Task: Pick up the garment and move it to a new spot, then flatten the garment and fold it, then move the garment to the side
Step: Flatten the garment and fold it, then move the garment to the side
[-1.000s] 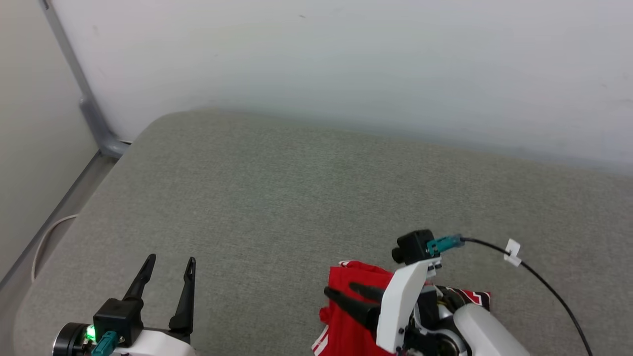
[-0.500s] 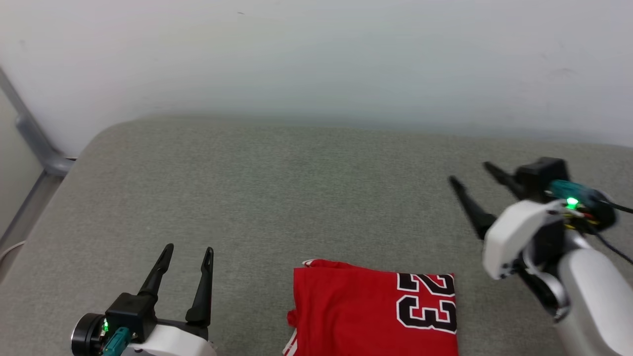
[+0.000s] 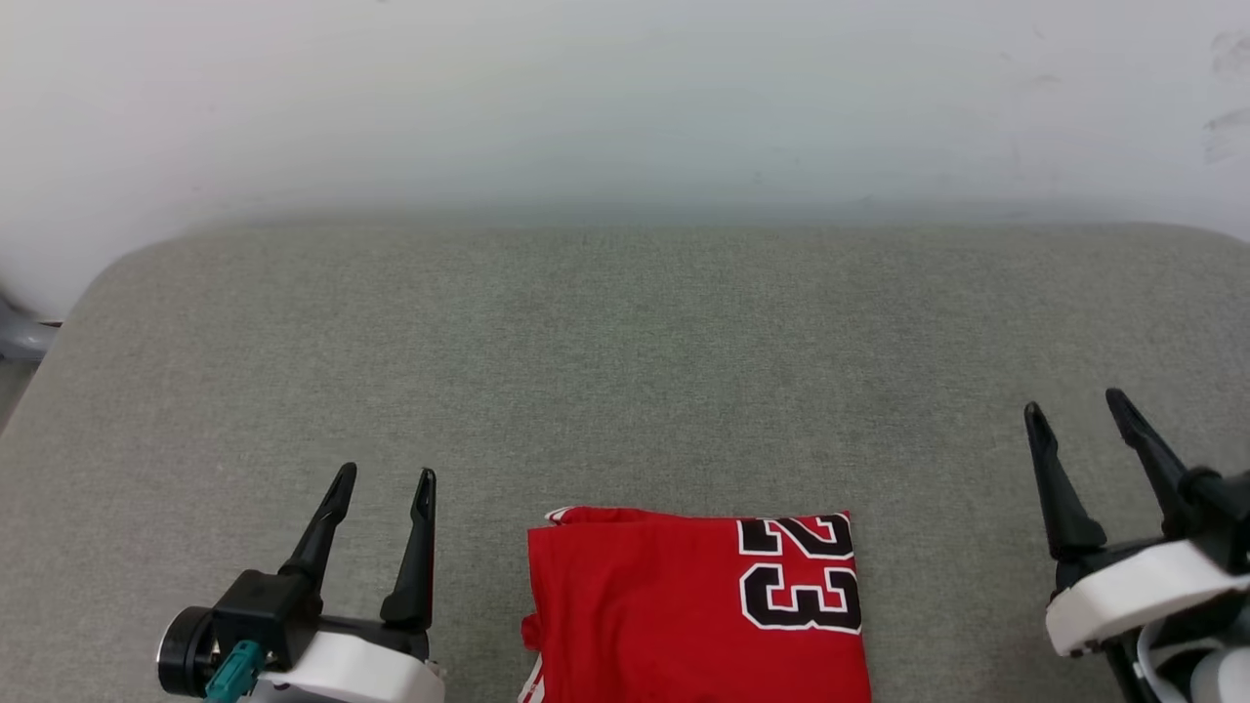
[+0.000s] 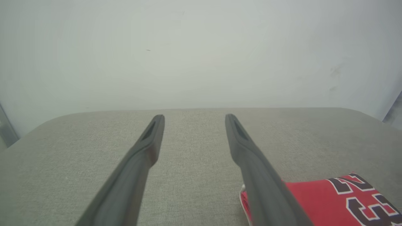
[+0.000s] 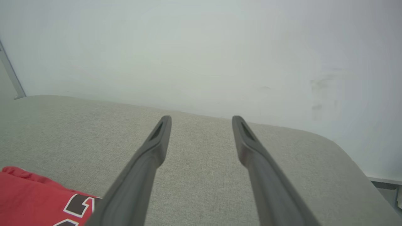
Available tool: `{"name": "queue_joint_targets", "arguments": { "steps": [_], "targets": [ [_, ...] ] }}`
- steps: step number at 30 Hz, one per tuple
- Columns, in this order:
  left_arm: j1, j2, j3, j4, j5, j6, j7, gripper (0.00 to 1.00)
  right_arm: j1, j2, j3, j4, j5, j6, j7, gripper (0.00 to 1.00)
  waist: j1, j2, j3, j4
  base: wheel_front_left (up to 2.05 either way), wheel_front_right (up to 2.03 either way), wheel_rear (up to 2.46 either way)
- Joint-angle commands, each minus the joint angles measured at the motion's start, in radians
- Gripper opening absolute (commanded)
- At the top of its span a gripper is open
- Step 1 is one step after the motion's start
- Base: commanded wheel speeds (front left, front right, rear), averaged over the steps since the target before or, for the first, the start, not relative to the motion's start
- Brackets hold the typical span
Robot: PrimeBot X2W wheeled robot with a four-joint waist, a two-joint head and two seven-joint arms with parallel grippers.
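The garment lies folded at the near edge of the grey cushion, number up, between both arms. Left hand spread wide, empty; right hand likewise, well off to the side. Danger now: a one-sided pinch could drag the layers apart and undo that fold

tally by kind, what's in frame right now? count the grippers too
Red shirt, folded: 1
Grippers: 2, the left gripper and the right gripper, both open and empty
Grey pad under it all: 1
Total: 4
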Motion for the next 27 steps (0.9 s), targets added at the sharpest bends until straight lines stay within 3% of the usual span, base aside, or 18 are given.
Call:
{"name": "queue_joint_targets", "arguments": {
  "steps": [1, 4, 10, 18, 22, 27],
  "targets": [
    [0.021, -0.006, 0.012, -0.009, 0.006, -0.008, -0.002, 1.0, 0.042, 0.038, -0.02, -0.018, -0.014, -0.001, -0.03, 1.0, 0.0, -0.0001, 0.003, -0.005, 0.0, 0.0, 0.0],
    [0.026, -0.016, 0.024, -0.02, 0.024, -0.017, -0.002, 1.0, 0.085, 0.092, -0.047, -0.019, -0.03, -0.001, -0.059, 1.0, 0.0, -0.0001, 0.004, -0.008, 0.0, 0.0, 0.0],
    [0.029, -0.04, 0.053, -0.039, 0.054, -0.03, -0.002, 1.0, 0.108, 0.136, -0.051, 0.001, -0.059, -0.001, -0.091, 1.0, 0.0, -0.0001, 0.004, -0.011, 0.0, 0.0, 0.0],
    [0.02, -0.055, 0.066, -0.039, 0.083, -0.048, -0.002, 1.0, 0.092, 0.13, -0.02, 0.007, -0.051, -0.001, -0.054, 1.0, 0.0, -0.0001, 0.011, -0.006, 0.0, 0.0, 0.0],
    [0.012, -0.059, 0.061, -0.032, 0.093, -0.054, -0.002, 1.0, 0.097, 0.097, 0.033, 0.006, -0.01, -0.001, 0.1, 1.0, 0.0, -0.0001, 0.024, 0.005, 0.0, 0.0, 0.0],
    [0.0, -0.062, 0.057, -0.021, 0.101, -0.06, -0.002, 1.0, 0.098, 0.054, 0.111, -0.034, 0.117, -0.001, 0.417, 1.0, 0.0, -0.0001, 0.049, 0.024, 0.0, 0.0, 0.0]
  ]
}}
